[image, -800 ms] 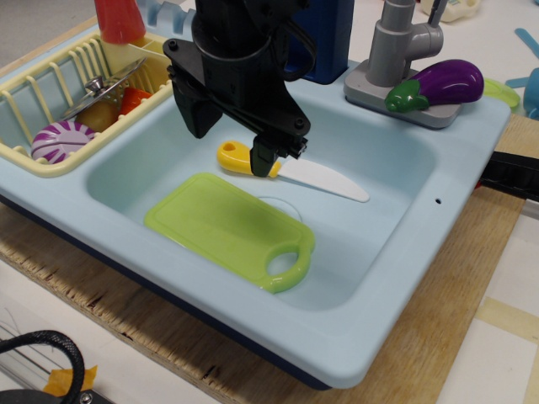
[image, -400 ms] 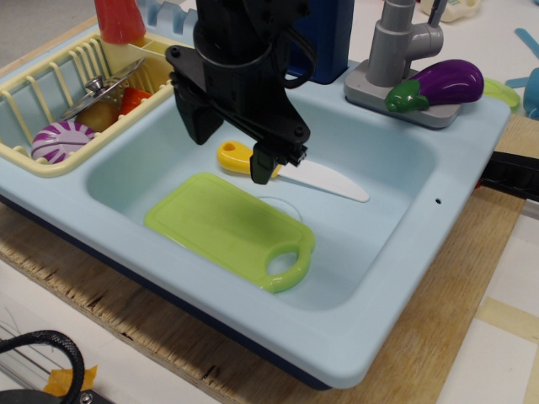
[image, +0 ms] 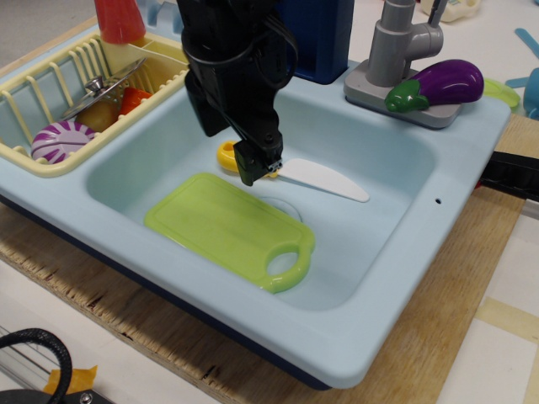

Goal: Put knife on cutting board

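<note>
The knife (image: 324, 178) lies on the floor of the light-blue sink (image: 396, 219), white blade pointing right, yellow handle (image: 226, 156) partly hidden under my gripper. My black gripper (image: 232, 151) is low over the handle, its jaws apart with one fingertip (image: 249, 172) at the handle's near side and the other behind it. The knife still rests on the sink floor. The lime-green cutting board (image: 223, 223) lies flat just in front of the knife, loop handle (image: 286, 265) at its right corner, with nothing on it.
A yellow dish rack (image: 50, 93) at the left holds a purple-striped round toy vegetable and a metal utensil (image: 97, 86). A grey faucet (image: 400, 42) and a purple eggplant (image: 438, 82) sit on the sink's back rim. The sink walls enclose the work area.
My gripper has turned almost in place, so its fingers now bracket the yellow handle. Knife and cutting board have not moved.
</note>
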You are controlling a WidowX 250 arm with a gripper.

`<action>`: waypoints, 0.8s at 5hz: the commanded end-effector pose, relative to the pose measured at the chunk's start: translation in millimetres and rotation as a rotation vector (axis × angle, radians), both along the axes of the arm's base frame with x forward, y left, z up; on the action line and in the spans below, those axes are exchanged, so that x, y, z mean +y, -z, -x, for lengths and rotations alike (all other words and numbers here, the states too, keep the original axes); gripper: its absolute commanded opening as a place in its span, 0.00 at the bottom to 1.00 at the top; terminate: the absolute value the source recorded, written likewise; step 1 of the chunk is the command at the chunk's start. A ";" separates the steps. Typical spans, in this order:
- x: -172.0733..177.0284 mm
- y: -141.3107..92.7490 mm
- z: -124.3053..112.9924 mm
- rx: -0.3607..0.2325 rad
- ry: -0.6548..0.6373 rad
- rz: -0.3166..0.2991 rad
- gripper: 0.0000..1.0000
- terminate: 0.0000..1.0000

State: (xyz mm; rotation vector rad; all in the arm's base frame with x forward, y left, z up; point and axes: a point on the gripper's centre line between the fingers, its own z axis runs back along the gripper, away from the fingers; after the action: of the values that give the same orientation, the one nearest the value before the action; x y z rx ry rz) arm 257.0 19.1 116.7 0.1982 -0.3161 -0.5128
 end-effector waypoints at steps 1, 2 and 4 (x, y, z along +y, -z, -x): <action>8.5 -10.5 -21.6 -0.013 0.211 -0.057 1.00 0.00; 13.7 -5.1 -30.6 0.004 0.256 -0.034 1.00 0.00; 22.7 8.4 -40.4 0.054 0.352 -0.012 1.00 0.00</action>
State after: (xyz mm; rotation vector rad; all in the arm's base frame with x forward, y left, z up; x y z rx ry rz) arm 293.0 37.0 94.5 0.1171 -0.2660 -0.8730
